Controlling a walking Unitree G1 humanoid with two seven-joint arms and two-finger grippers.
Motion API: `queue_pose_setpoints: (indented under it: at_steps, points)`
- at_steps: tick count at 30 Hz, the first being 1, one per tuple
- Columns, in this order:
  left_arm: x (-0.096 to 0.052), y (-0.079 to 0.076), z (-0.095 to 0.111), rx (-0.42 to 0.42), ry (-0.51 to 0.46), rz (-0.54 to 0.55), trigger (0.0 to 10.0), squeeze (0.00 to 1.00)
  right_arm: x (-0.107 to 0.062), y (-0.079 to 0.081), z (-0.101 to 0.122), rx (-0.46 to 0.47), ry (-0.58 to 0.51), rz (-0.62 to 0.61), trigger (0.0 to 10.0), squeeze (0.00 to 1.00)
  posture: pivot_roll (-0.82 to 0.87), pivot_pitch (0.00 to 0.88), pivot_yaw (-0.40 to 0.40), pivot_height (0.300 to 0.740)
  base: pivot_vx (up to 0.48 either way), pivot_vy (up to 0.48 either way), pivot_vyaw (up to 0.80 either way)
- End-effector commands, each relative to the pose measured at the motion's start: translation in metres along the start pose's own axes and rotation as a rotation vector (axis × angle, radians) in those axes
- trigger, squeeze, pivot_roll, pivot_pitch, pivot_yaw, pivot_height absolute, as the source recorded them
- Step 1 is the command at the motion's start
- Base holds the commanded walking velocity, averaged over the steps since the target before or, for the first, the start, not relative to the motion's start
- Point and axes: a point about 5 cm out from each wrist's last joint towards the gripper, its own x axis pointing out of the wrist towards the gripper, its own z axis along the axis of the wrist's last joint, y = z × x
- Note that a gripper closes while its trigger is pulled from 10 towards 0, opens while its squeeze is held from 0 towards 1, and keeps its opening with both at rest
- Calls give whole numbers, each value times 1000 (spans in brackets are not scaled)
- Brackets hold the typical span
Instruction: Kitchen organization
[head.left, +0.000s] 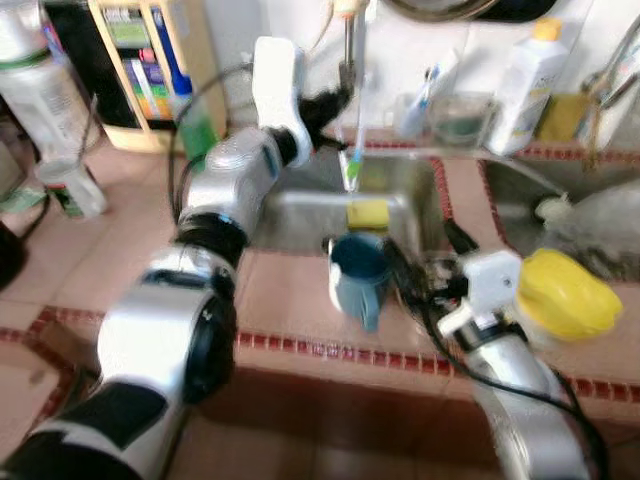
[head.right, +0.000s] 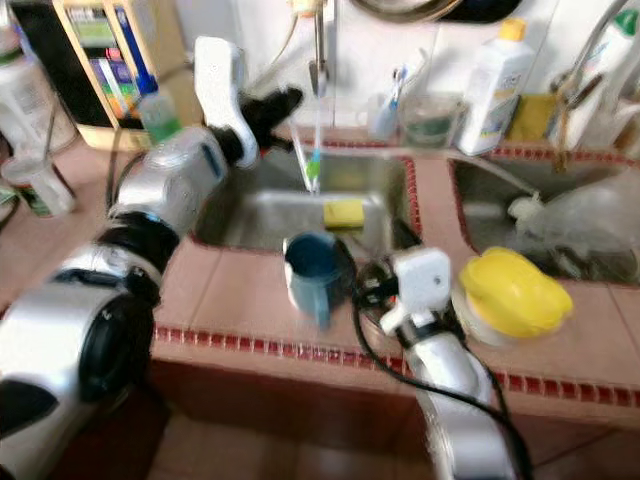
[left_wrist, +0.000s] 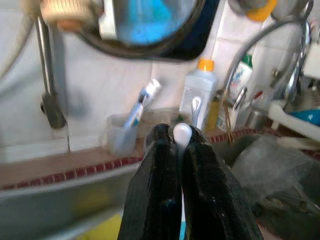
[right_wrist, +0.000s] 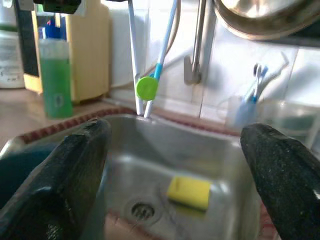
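Two steel sink basins (head.left: 300, 215); one blue cup (head.left: 360, 275) on the tiled ledge; one yellow sponge (head.left: 367, 213) in the basin; left gripper (left_wrist: 181, 150) raised over the sink, fingers pinched on one white-handled utensil (head.left: 352, 150), green-tipped; right gripper (right_wrist: 175, 150) beside the cup, fingers spread wide; head views blurred.

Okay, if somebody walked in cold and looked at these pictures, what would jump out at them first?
Probably the left gripper raised over the steel sink, pinching a long utensil with a green tip that hangs down into the basin. Next, the blue mug on the tiled edge in front of the sink, just left of the open right gripper. A yellow sponge lies in the basin near the drain.
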Motion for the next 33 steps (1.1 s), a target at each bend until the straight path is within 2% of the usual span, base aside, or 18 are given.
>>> queue_pose_setpoints:
  at_steps: [1,3,13,21,27,33]
  points:
    - [-4,9,14,32,-27,15,10000,0,2,6,4,12,-22,14,10000,0,-37,0,70,740,0,0,0]
    - [-4,8,16,21,-50,11,10000,0,2,6,4,13,-23,14,10000,0,-37,0,70,740,0,0,0]
    - [-5,8,9,79,-5,1,10000,0,-2,5,6,27,-24,-6,10000,0,-39,0,70,740,0,0,0]
    - [-3,4,7,78,-5,-21,10000,0,-6,5,6,23,-24,-5,10000,0,-51,0,77,740,0,0,0]
    - [-2,4,9,89,-4,-29,10000,0,-5,6,16,94,-67,-9,10000,0,-53,0,78,740,0,0,0]
    - [-3,6,11,123,9,-29,10000,0,-13,5,22,110,-67,-14,10000,0,-60,0,80,740,0,0,0]
